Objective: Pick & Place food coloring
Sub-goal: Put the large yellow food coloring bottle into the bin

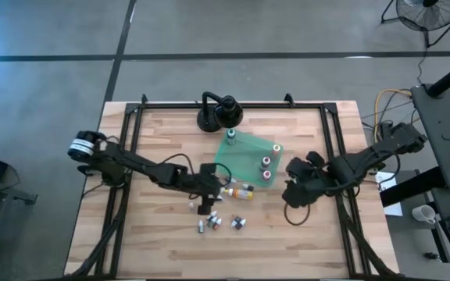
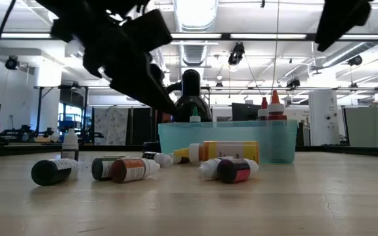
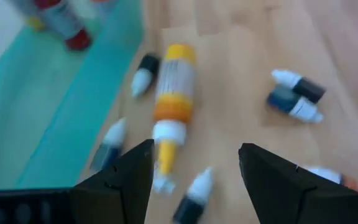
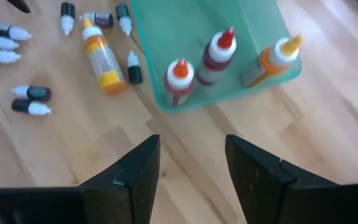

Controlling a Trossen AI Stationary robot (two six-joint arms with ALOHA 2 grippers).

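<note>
Wooden worktop [image 1: 131,234] strewn with food coloring [image 1: 241,190], left gripper [image 3: 194,165] held part open above, right gripper [image 4: 188,158] parted, empty.

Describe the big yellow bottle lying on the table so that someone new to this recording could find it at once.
Start at the green tray in the middle of the wooden table. Just off the tray's near edge, among the scattered little bottles, lies the yellow bottle on its side, also seen in the right wrist view. It is much longer than the tiny dark, white-tipped bottles around it, with orange bands and a yellow nozzle.
</note>
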